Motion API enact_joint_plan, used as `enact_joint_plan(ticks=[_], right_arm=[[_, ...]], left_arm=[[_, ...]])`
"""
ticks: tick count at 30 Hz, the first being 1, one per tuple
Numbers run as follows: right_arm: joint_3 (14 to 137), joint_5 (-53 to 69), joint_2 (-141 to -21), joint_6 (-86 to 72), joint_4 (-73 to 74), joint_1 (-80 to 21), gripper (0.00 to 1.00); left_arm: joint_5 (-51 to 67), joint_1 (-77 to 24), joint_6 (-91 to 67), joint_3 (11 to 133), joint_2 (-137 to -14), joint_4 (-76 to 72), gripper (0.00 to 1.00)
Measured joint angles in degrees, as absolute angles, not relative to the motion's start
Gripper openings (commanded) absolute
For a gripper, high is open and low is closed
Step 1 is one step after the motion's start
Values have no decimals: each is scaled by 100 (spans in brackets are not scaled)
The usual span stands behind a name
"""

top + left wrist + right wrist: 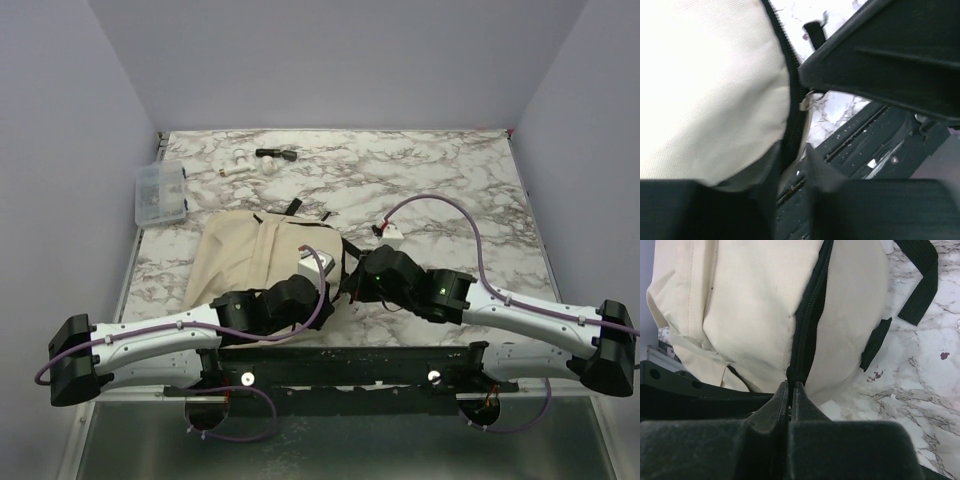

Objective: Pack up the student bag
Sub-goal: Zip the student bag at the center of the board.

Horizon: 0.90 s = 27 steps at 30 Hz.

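Marble-patterned table (440,180), white with grey veins, closed in by plain lilac walls (330,60).

Top view only: student bag (250,255) lies flat at the near edge, under the left wrist. Clear plastic box (160,195) sits well beyond the fingers, far left. A few small black and white bits lie farther still, too small to name.

Left wrist view: left gripper (792,162) fingers nearly together, pinching a fold of beige canvas and the black zipper (792,115) tape. A small silvery metal piece (805,102) on the zipper sits just beyond the fingertips. Right arm's black housing (910,55) fills the space up and right of them. Black mounting rail (875,145) is close on the right.

Right wrist view: right gripper (790,390) fingers pressed together, tips touching the zipper's near end. Cannot tell if a pull tab is between them. Zipper teeth run straight away from the tips over the rounded, fine-weave canvas. Black webbing strap (922,280) loops far right of the fingers, and a short black tab (875,342) lies nearer.
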<state>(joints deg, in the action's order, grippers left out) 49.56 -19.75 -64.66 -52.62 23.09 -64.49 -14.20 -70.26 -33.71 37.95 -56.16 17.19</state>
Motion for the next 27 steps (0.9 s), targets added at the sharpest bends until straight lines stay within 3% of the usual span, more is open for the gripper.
enact_joint_plan(ticks=[3, 14, 20, 21, 25, 27], right_arm=[[5009, -1855, -6521, -5203, 2329, -6270, 1], [5607, -388, -7609, -4213, 1922, -4121, 0], [5876, 390, -8221, -3686, 1525, -3892, 0], [5870, 530, -8219, -3634, 1487, -3892, 0], [5640, 1009, -8062, -3527, 1184, -3887, 0], [5424, 1140, -7894, -3514, 1013, -3876, 0]], left_arm=[[-1588, -7026, -3516, 3673, -5616, 1673, 0], [-1680, -7290, -4130, 3221, -5424, 1457, 0], [-1559, -7478, -4530, 2967, -5127, 1590, 0], [-1511, -7487, -4584, 2939, -5109, 1614, 7], [-1194, -7500, -4637, 2930, -5030, 1780, 66], [-991, -7559, -4622, 2993, -4956, 2016, 79]])
